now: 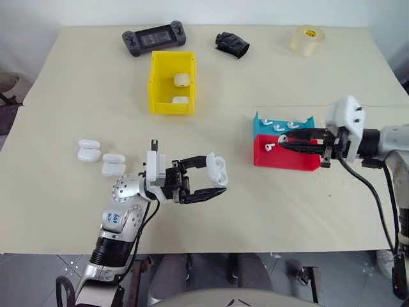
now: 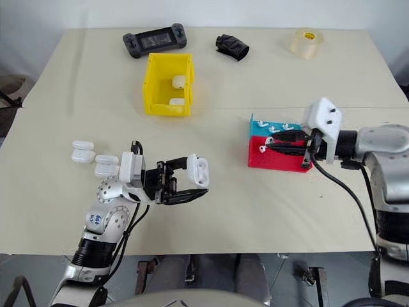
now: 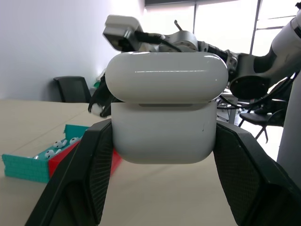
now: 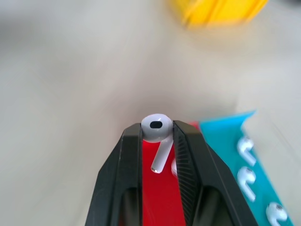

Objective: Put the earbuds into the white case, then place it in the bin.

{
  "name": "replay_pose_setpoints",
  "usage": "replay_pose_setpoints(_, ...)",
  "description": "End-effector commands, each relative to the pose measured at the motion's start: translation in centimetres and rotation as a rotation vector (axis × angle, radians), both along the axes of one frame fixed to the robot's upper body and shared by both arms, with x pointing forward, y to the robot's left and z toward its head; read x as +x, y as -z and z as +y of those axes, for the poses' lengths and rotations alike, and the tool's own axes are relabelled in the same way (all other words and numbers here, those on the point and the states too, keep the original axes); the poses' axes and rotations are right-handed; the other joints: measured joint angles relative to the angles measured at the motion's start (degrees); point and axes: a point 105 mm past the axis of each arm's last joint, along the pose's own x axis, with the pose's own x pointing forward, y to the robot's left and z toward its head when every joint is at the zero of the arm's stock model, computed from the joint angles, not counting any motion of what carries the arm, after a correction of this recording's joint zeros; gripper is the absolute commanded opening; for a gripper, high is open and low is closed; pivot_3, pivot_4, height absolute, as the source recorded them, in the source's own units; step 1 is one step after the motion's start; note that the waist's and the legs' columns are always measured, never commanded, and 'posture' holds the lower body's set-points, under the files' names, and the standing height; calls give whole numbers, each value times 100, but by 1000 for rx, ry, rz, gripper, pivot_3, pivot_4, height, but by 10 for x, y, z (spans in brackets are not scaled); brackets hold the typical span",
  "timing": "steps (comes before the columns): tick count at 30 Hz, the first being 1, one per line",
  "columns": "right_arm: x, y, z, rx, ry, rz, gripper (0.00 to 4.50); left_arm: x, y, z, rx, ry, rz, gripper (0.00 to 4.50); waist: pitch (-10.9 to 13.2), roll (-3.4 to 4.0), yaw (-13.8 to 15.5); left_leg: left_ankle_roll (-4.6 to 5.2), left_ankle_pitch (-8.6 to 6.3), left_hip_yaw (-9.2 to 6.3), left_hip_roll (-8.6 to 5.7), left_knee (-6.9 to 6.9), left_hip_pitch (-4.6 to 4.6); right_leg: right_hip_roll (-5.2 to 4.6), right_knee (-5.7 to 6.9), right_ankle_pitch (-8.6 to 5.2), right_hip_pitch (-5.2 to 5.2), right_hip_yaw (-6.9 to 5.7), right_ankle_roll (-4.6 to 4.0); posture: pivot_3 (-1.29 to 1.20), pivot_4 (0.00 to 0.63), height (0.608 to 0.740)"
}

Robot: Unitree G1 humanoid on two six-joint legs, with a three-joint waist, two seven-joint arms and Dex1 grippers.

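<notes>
The left hand (image 1: 217, 182) was clamped on the white case (image 1: 218, 170) (lid raised), held above the worktop (image 1: 287, 211) well short of the yellow bin (image 1: 172, 82). The right hand (image 4: 157, 128) was pinching one earbud (image 4: 157, 133) by its head above the red tray (image 1: 285, 155), farther from the bin; more earbuds (image 1: 279, 126) lay in the adjoining teal tray (image 1: 260, 126).

5 cases (image 1: 89, 150); 5 earbuds (image 1: 280, 127)

Yellow bin (image 4: 220, 11) blurred, cut off by the frame edge.
</notes>
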Motion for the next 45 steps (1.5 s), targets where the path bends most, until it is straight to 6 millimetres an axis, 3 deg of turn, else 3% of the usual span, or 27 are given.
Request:
replay_pose_setpoints(1,-21,-32,23,328,-29,-81,562,2,-9,0,-44,44,16,2928,0,0,-18,-2,-1,1,12,0,4,1,5,0,-1,1,0,0,150,740)
replay_pose_setpoints(5,-46,-37,54,625,-95,-99,562,6,-14,-1,-36,101,36,2928,0,1,-15,-5,-1,3,10,-4,6,4,15,0,-7,7,-1,0,150,740)
replay_pose_setpoints(9,-58,-37,68,814,-109,-102,562,10,-20,-2,-29,142,48,2928,0,1,2,-4,-2,0,-16,-2,4,3,16,1,-7,14,1,0,150,740)
replay_pose_setpoints(22,-63,-11,110,892,-147,-73,562,14,-34,-13,-52,242,97,2928,0,1,-42,-2,-3,9,-17,-9,11,10,28,2,-18,33,3,0,150,740)
replay_pose_setpoints(34,-57,-1,115,906,-139,-60,562,14,-41,-15,-68,252,76,2928,0,1,-32,-2,-3,10,-17,-8,12,10,29,2,-18,36,3,0,150,740)
replay_pose_setpoints(45,-57,19,116,837,-171,74,562,16,-49,-16,-114,229,30,2928,0,1,-28,-1,-3,10,-17,-8,11,9,27,2,-17,36,3,0,150,740)
